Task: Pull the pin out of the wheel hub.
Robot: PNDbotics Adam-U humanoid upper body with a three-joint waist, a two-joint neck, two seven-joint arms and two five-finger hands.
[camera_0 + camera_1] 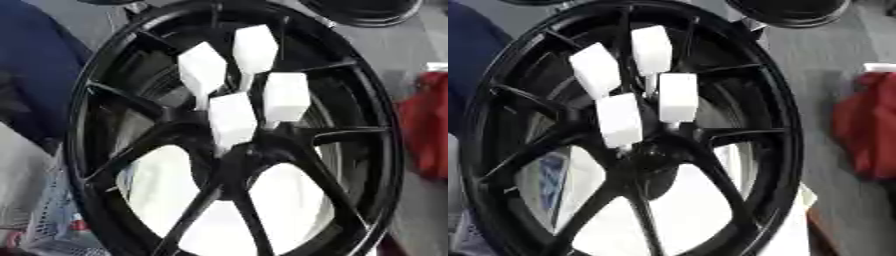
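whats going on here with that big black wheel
A black wheel hub fills the view, seen face on, with four white block-shaped pins sticking out of its centre. No robot hand shows in either view, so nothing is gripping a pin at this moment and all four look seated. Something red lies to the right of the wheel, and part of a second dark rim shows at the top edge.

The wheel hub (236, 145) fills the middle of the view. Four pins (232, 119) stand close together in its centre, just above the point where the spokes meet. A second rim (794, 12) lies behind it, at the top edge.
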